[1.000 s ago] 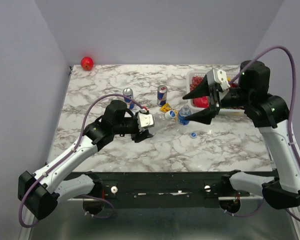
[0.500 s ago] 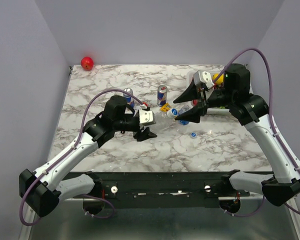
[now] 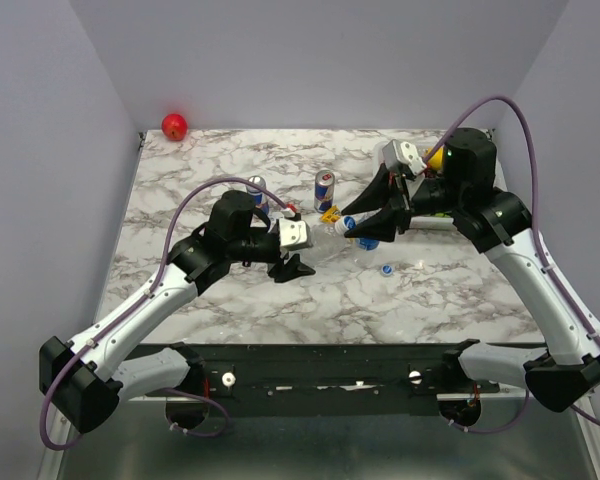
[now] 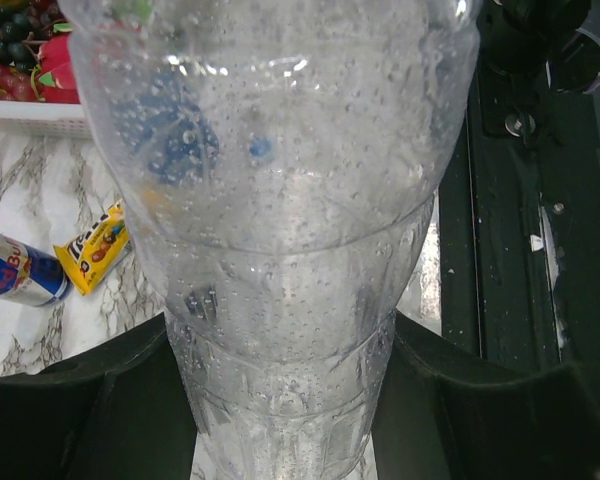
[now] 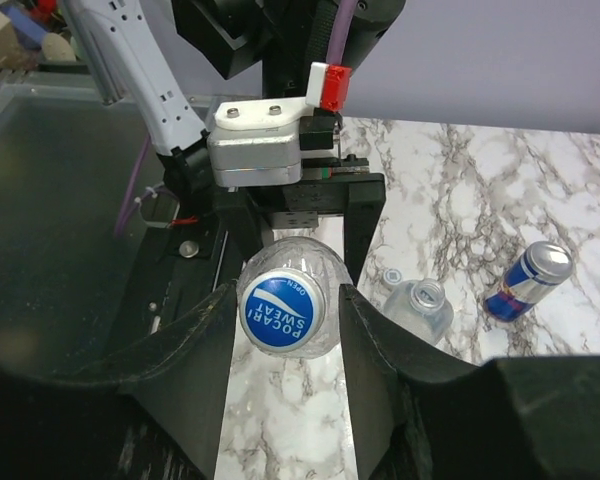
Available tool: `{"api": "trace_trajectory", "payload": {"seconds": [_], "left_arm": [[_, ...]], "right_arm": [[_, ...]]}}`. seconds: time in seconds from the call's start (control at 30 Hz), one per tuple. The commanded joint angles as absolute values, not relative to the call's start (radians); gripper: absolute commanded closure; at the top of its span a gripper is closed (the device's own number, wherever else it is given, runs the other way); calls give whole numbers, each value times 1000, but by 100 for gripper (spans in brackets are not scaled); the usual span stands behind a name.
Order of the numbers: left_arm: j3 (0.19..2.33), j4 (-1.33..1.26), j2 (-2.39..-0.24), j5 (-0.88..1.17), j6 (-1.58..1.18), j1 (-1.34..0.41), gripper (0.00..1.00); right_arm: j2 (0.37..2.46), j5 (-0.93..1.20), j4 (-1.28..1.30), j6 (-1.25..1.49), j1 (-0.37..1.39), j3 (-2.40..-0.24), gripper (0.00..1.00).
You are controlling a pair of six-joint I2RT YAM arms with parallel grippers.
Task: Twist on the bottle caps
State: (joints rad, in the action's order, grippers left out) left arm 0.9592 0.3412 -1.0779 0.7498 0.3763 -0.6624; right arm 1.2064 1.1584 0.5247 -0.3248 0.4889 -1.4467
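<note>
**Bottle, appearance.** The bottle [image 4: 300, 250] is clear ribbed plastic, beaded inside with droplets. A blue cap [image 5: 283, 312] printed "POCARI SWEAT" and "OPEN" sits on its neck.

**Location.** The landmark is the upright can [image 3: 324, 189]. The bottle is held off the marble table [image 3: 460, 300], just on the near side of the can. Its base lies to the can's near left and its cap to the can's near right.

**Orientation.** The long axis runs roughly level, left to right. The cap end points at the right arm.

**End effectors.** The left gripper [image 3: 302, 245] pinches the bottle's lower body, one finger on each side. The right gripper [image 5: 287, 290] has its fingers set on either side of the cap. They do not yet press on it.

**Other items.** A second bottle [image 3: 369, 238] stands uncapped to the near right of the can. A loose blue cap [image 3: 387, 268] lies further the same way.
</note>
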Motion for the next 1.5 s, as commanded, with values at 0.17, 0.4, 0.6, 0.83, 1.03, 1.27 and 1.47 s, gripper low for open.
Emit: {"api": "trace_trajectory", "payload": {"seconds": [0.17, 0.4, 0.6, 0.83, 1.03, 1.27, 1.47], "left_arm": [[959, 262, -1083, 749, 339, -669, 100], [911, 114, -1058, 380, 250, -745, 100], [939, 31, -1104, 16, 153, -816, 100], [946, 75, -1132, 67, 135, -809, 100], [916, 149, -1075, 533, 172, -661, 100], [920, 204, -1077, 755, 219, -637, 100], [940, 215, -1078, 769, 230, -637, 100]], "right_arm": [[1218, 1158, 457, -239, 502, -1416, 69], [1200, 921, 296, -3, 517, -1379, 88], [1221, 573, 336, 130, 531, -1437, 100], [1258, 465, 384, 100, 528, -1493, 65], [1163, 822, 313, -21, 488, -1468, 28], [1163, 1061, 273, -83, 489, -1410, 28], [1210, 1117, 245, -52, 488, -1430, 28]]}}
